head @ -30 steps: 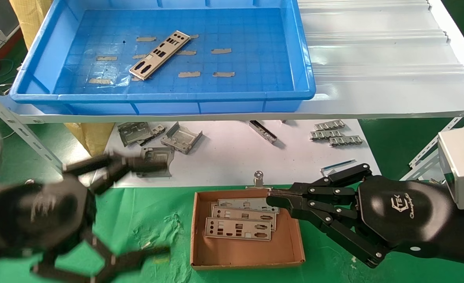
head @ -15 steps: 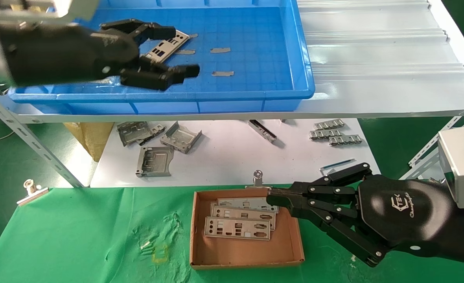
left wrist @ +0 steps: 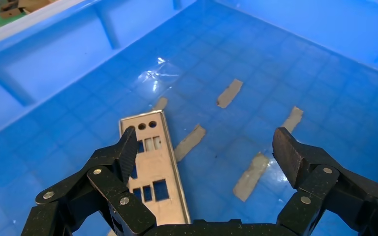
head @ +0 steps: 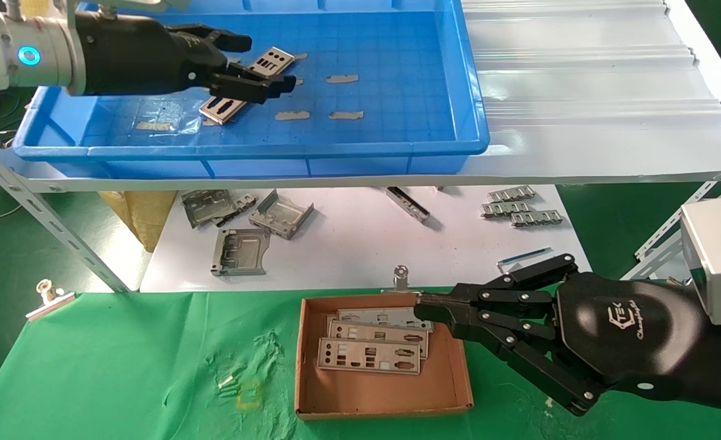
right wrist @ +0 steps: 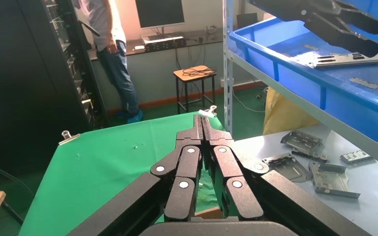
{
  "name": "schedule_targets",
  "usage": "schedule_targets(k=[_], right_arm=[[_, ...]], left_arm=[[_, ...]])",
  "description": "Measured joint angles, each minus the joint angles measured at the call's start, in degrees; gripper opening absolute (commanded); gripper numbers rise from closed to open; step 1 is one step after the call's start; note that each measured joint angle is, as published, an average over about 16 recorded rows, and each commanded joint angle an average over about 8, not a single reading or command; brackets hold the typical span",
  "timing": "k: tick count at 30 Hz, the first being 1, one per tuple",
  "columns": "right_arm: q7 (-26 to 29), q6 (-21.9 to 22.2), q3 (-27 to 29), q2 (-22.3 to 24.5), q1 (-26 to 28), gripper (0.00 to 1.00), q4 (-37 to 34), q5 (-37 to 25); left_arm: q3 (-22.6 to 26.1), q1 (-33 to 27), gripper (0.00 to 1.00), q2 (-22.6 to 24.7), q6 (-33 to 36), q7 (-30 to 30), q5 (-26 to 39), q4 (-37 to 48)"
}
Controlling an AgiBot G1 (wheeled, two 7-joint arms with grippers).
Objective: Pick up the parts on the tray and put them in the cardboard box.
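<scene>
At the head view's upper left, the left pincer (head: 256,67) hangs spread wide over a thin silver punched metal strip (head: 247,85) in the bright blue plastic tray (head: 397,150). At lower right, the right pincer (head: 424,311) rests closed and empty at the brown cardboard box (head: 385,397).

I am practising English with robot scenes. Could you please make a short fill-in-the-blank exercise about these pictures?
1. The left gripper hovers over one part lying in the ____ tray.
2. Its jaws are ____, not holding anything.
3. The cardboard box already holds ____ parts.
4. The right gripper is ____, parked at the far rim of the box.

Missing words: blue; open; three; shut
</scene>
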Motion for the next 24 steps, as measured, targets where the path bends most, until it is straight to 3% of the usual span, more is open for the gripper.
schedule_targets(k=[3,5,19,21,24], right_arm=[[0.00,0.00,0.00,0.00,0.00,0.84,0.00,0.00],[0.00,0.00,0.00,0.00,0.00,1.00,0.00,0.00],[0.00,0.00,0.00,0.00,0.00,1.00,0.00,0.00],[0.00,0.00,0.00,0.00,0.00,1.00,0.00,0.00],[0.00,0.00,0.00,0.00,0.00,1.00,0.00,0.00]], left_arm=[[0.09,-0.53,1.00,0.47,0.11,1.45,0.13,2.38],[0.09,-0.76,1.00,0.68,0.20,2.51,0.12,3.66],[-0.08,-1.96,0.99,1.93,-2.71,7.69,0.06,9.38],[-0.12,-2.07,0.88,2.11,-3.12,7.83,0.01,9.97],[-0.16,-2.22,0.53,2.37,-3.64,7.84,-0.04,10.74]])
